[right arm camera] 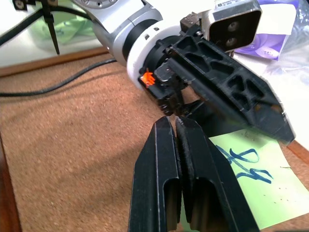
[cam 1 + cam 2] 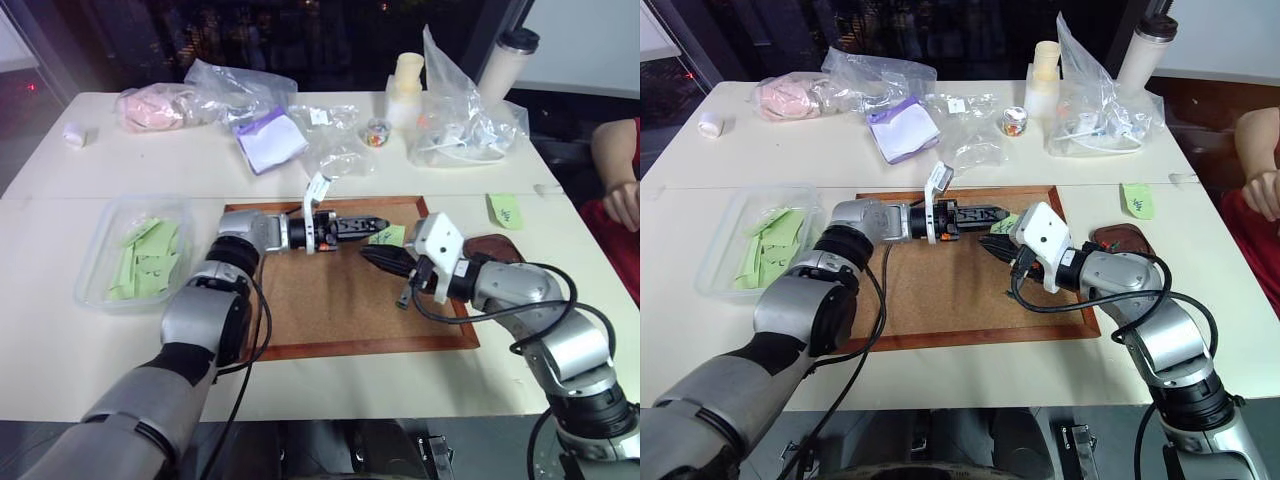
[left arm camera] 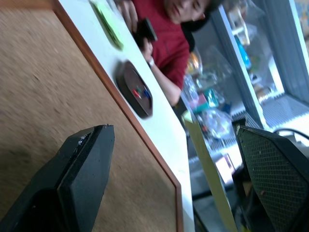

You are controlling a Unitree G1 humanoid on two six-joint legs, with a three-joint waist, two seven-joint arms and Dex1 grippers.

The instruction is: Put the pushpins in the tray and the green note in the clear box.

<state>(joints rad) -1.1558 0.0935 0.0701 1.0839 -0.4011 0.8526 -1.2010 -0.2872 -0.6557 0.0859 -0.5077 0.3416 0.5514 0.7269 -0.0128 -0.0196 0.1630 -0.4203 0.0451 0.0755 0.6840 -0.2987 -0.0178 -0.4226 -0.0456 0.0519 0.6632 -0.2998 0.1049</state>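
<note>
Step in hand: the note. The pushpins look done, since I see coloured pins lying in the tray (image 3: 136, 90) and none on the corkboard (image 2: 340, 300).
Green note (image 1: 256, 181): pale-green square with blue handwriting, held up above the board by my right gripper. It is right at both of my grippers.
Left gripper (image 2: 352, 226): released, jaws wide, reaching level across the board with the note's edge between its fingers.
Right gripper (image 1: 179, 145): clenched on the note, just beside the left gripper.
Next move, as I judge it: close the left jaws on the note's edge, take the note over, carry it to the clear box (image 2: 100, 255). The right gripper must hold the note until then, then open and back off.
Clear box: transparent plastic, shallow, rounded corners, on the worktop well to my left, already holding plain green slips.
Tray: dark reddish-brown wood, shallow, rounded, on the worktop just past the board's right edge.
Corkboard: grainy tan cork, reddish wood frame.
Risk: thin paper, easy to crease or slip.
</note>
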